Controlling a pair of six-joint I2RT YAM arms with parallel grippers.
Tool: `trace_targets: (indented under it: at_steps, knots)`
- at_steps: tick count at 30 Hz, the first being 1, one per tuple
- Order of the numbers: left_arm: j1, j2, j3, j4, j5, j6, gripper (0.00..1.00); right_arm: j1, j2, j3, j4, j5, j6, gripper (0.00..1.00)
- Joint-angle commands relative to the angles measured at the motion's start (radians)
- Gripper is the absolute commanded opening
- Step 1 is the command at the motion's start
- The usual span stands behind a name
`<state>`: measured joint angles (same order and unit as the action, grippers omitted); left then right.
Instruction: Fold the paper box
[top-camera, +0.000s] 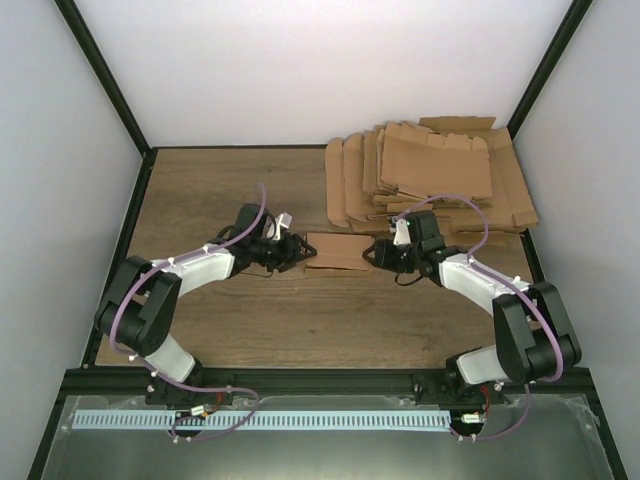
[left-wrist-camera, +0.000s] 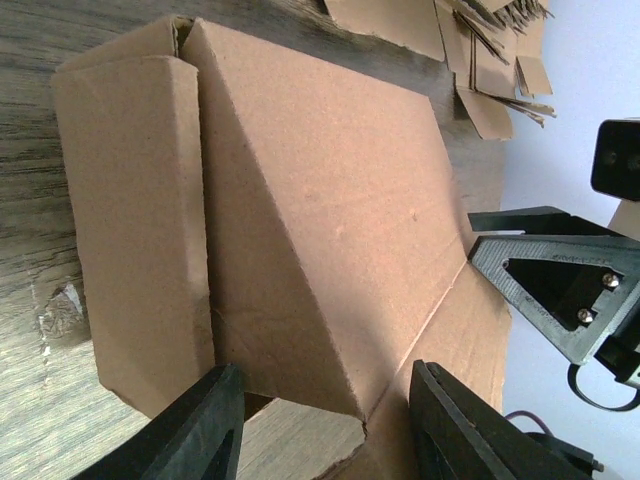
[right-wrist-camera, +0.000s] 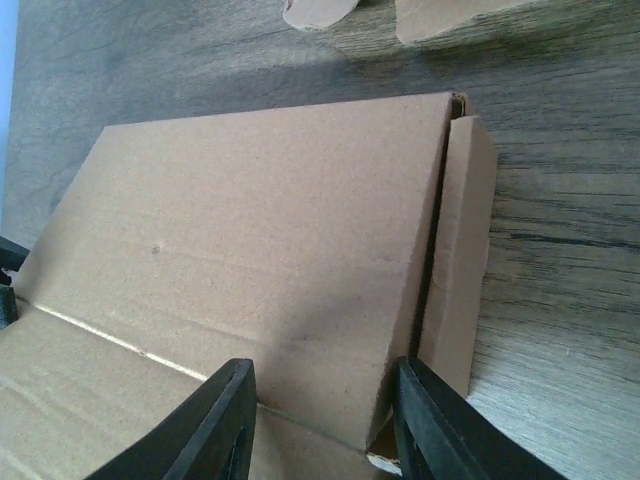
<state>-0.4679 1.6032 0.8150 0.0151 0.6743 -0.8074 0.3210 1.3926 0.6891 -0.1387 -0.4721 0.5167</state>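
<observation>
Tabletop (top-camera: 200, 190) bears one paper box (top-camera: 337, 252), left claw (top-camera: 300, 252), right claw (top-camera: 372, 253).

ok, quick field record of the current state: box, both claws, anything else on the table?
paper box: partly folded, lying on the table between the claws
open part: lid and its front flap, not yet closed
left claw: at the box's left end, straddling the cardboard; grip unclear
right claw: at the right end, straddling the cardboard; grip unclear
pile of blanks: far right, behind the box
</observation>
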Motion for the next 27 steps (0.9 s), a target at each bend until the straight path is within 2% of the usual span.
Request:
trace_targets:
  at_steps: [1,8,13,20,24,27]
  knots:
    - [-0.015,0.012,-0.002,0.027,0.016,0.010,0.47,-0.009,0.016,-0.005,0.047,-0.034,0.013,0.39]
    - [-0.015,0.014,0.014,-0.035,-0.010,0.064,0.49,-0.009,0.015,-0.005,0.026,0.008,-0.012,0.39]
    - [-0.014,-0.013,0.120,-0.234,-0.137,0.208,0.62,-0.009,-0.012,0.004,-0.016,0.060,-0.053,0.41]
    - [-0.008,-0.067,0.138,-0.289,-0.248,0.222,0.84,-0.009,-0.028,0.019,-0.038,0.082,-0.087,0.44]
    - [-0.004,-0.069,0.101,-0.225,-0.206,0.196,0.87,-0.009,-0.033,0.024,-0.045,0.079,-0.110,0.55]
    - [-0.005,-0.032,0.096,-0.189,-0.140,0.185,0.81,-0.009,-0.042,0.022,-0.047,0.091,-0.122,0.65]
